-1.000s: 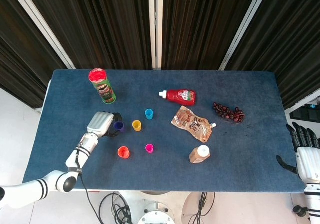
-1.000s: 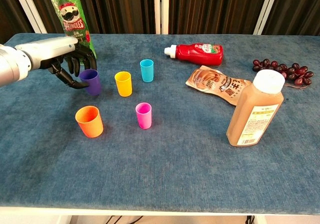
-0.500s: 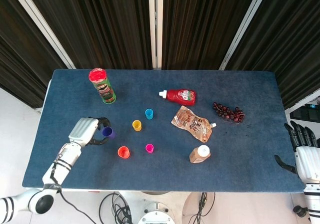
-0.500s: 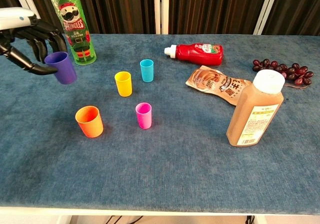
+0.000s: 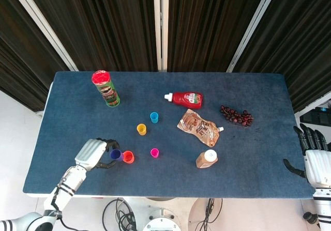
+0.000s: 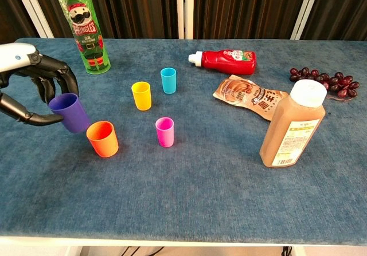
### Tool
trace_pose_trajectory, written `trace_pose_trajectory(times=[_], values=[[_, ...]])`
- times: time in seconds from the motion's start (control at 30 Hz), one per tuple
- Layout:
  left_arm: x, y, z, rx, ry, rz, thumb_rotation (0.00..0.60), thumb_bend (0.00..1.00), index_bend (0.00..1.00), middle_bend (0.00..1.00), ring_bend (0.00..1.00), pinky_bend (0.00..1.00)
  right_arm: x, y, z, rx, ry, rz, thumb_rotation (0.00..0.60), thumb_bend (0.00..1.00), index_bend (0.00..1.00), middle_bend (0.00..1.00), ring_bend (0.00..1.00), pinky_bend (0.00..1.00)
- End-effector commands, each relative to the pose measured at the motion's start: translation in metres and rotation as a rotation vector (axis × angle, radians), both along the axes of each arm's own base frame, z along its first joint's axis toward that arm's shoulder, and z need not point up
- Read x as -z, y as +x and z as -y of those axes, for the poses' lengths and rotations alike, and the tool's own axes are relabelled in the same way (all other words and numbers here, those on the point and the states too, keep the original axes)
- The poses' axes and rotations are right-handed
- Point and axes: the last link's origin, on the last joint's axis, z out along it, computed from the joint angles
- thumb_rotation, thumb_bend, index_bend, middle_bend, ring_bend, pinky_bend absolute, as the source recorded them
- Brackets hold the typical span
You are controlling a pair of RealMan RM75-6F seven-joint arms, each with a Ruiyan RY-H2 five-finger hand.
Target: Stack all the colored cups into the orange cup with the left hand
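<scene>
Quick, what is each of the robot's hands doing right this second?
Left hand: holding the purple cup beside the orange cup.
Right hand: open, holding nothing, off the table's right edge.

In the chest view the left hand (image 6: 34,87) is cut off by the picture's left edge, so its wrist and arm do not show there. Its fingers cover the far side of the purple cup (image 6: 70,112), and the cup's base is clear of the bench (image 6: 189,199). In the head view the right hand (image 5: 313,156) sits at the right edge, partly cut off, and too small to tell how its fingers lie. The chest view does not show it. The grapes (image 6: 327,81) run to the right edge there. The print on the crisp can (image 5: 106,89) is too small to read in the head view.
</scene>
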Motion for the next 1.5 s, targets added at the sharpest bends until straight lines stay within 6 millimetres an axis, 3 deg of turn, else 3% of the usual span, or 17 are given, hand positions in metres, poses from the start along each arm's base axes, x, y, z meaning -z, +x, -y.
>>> trace_pose_trajectory(times=[0.03,0.5,0.87,1.17,1.5], values=[[0.004,0.003,-0.001,0.013,0.007,0.000,0.600,0.28,0.46,0.49,0.47,0.43,0.001,0.000,0.000,0.010,0.002,0.003,0.600,0.16,0.00,0.00,0.00,0.00],[0.023,0.022,-0.008,0.050,0.006,0.002,0.600,0.28,0.46,0.49,0.47,0.43,0.001,0.001,0.001,0.011,0.010,0.015,0.600,0.16,0.00,0.00,0.00,0.00],[0.029,0.019,-0.008,0.050,-0.008,-0.036,0.600,0.28,0.45,0.48,0.47,0.43,0.001,-0.003,0.001,0.020,0.010,0.020,0.600,0.17,0.00,0.00,0.00,0.00],[0.028,0.020,-0.006,0.060,-0.020,-0.042,0.600,0.26,0.30,0.40,0.40,0.42,0.001,-0.002,0.001,0.018,0.007,0.024,0.600,0.17,0.00,0.00,0.00,0.00],[0.022,0.023,-0.007,0.061,-0.003,-0.045,0.600,0.24,0.27,0.36,0.36,0.39,0.000,-0.003,0.000,0.019,0.003,0.029,0.600,0.17,0.00,0.00,0.00,0.00]])
